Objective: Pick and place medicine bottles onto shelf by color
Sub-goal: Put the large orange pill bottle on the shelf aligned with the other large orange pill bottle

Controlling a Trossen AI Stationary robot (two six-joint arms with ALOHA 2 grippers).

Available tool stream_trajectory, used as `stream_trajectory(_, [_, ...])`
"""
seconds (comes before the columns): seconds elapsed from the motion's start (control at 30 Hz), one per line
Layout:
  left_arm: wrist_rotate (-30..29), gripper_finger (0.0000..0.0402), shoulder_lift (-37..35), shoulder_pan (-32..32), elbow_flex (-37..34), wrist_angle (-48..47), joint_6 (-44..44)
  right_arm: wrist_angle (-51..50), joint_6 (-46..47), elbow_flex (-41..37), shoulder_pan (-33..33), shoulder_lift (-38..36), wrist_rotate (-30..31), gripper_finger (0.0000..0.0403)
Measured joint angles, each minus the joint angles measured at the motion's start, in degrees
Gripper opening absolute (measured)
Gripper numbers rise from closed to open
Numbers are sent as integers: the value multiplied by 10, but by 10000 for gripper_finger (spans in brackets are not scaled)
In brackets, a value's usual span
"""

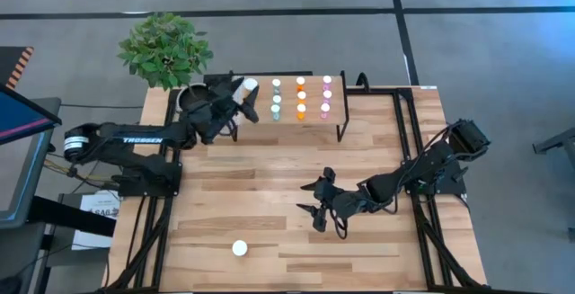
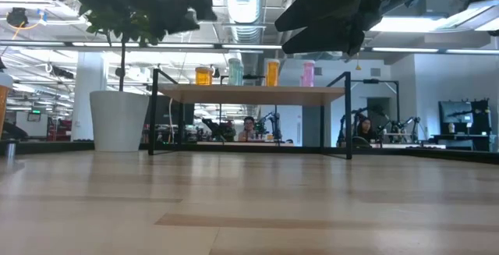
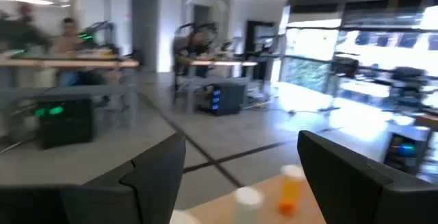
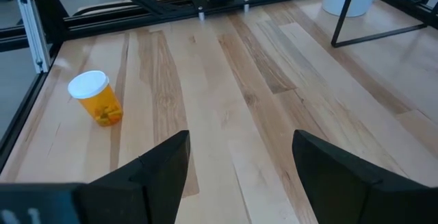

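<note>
The shelf [image 1: 301, 121] stands at the table's far edge, and small white-capped bottles stand on it in columns: teal [image 1: 276, 99], orange [image 1: 301, 96], pink [image 1: 326, 96]. A wider orange bottle [image 1: 249, 87] stands at the shelf's left end [image 2: 204, 75]. My left gripper [image 1: 232, 107] hovers open at that end; its wrist view shows nothing between its fingers [image 3: 243, 183], with an orange bottle [image 3: 291, 191] beyond. A second wide orange bottle [image 1: 240, 248] stands on its base near the table's near edge [image 4: 98, 97]. My right gripper [image 1: 312, 200] is open above the table's middle [image 4: 239, 176].
A white plant pot [image 1: 186, 97] [image 2: 118, 121] with a leafy plant [image 1: 166, 49] stands at the far left corner beside the shelf. A black metal frame [image 1: 406, 141] runs along the table's sides. Bare wood lies between the shelf and the near bottle.
</note>
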Motion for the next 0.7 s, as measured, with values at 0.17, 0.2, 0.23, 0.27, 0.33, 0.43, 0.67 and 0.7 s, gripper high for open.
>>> stream_trajectory(0.17, [43, 270, -54, -57, 0, -38, 22, -1, 0, 0, 0, 0, 0, 281])
stream_trajectory(0.2, [47, 270, -66, -72, 0, -48, 24, -1, 0, 0, 0, 0, 0, 281])
stream_trajectory(0.23, [50, 270, -77, -87, 0, -59, 25, 0, 0, 0, 0, 0, 0, 281])
stream_trajectory(0.27, [53, 270, -86, -101, 0, -68, 26, -1, 0, 0, 0, 0, 0, 281])
stream_trajectory(0.33, [64, 270, -101, -129, 1, -90, 27, -1, 0, 0, 0, 0, 0, 281])
stream_trajectory(0.43, [83, 270, -110, -171, 1, -125, 30, -1, 0, 0, 0, 0, 0, 281])
stream_trajectory(0.67, [130, 270, -110, -258, 1, -195, 30, -2, 0, 0, 0, 0, 0, 281])
stream_trajectory(0.7, [134, 270, -110, -269, 1, -205, 32, -2, 0, 0, 0, 0, 0, 281])
